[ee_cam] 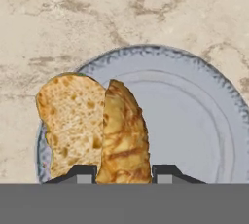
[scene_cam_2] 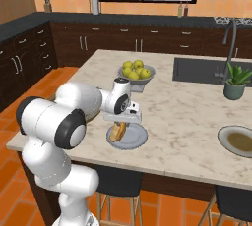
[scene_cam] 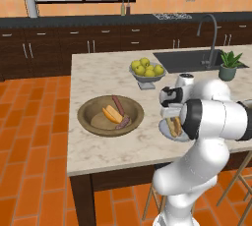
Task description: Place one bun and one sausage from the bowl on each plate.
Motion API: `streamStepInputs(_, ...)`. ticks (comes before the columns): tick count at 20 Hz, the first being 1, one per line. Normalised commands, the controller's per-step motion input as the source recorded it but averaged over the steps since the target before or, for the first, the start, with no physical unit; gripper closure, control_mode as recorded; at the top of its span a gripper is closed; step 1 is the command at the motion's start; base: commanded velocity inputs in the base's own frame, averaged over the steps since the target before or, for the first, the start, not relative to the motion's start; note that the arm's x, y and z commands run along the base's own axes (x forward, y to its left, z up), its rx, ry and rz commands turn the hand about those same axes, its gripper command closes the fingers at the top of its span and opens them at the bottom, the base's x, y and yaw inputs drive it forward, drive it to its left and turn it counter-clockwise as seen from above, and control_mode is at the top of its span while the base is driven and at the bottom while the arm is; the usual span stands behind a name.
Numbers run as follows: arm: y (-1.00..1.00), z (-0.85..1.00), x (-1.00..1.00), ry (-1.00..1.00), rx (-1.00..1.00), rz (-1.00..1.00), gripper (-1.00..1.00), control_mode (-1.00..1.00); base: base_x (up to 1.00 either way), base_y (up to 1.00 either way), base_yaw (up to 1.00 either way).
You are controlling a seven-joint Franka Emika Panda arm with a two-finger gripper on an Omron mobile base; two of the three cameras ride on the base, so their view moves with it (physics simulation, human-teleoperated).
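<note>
Hand view, tool [ee_cam: 124,174] gripping bun [ee_cam: 121,135] over blue-grey plate [ee_cam: 194,121], seemingly unlabelled.

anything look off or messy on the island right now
Nothing spilled or askew. The gripper holds a bun over the grey plate; the rest of the food lies in the wooden bowl, and the second plate sits bare.

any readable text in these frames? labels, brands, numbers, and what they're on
None readable.
The two bottles on the back counter: any labels too small to make out.
The bun in the gripper, grey plate, wooden bowl, plant pot: no print on any.
</note>
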Motion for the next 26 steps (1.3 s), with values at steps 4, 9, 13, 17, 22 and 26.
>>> streamStepInputs(4,0.0,-0.27,0.52,0.0,0.0,0.0,1.0,-1.0,0.0,0.0,0.0)
streamStepInputs(9,0.0,-0.37,0.17,0.0,0.0,0.0,1.0,-1.0,0.0,0.0,0.0)
streamStepInputs(13,0.0,0.0,0.0,0.0,0.0,0.0,1.0,-1.0,0.0,0.0,0.0)
streamStepInputs(17,0.0,0.0,0.0,0.0,0.0,0.0,-1.0,-1.0,0.0,0.0,0.0)
streamStepInputs(22,0.0,0.0,0.0,0.0,0.0,0.0,-1.0,-1.0,0.0,0.0,0.0)
streamStepInputs(26,-0.03,0.0,-0.02,-0.02,0.0,0.0,-1.0,-1.0,0.0,0.0,0.0)
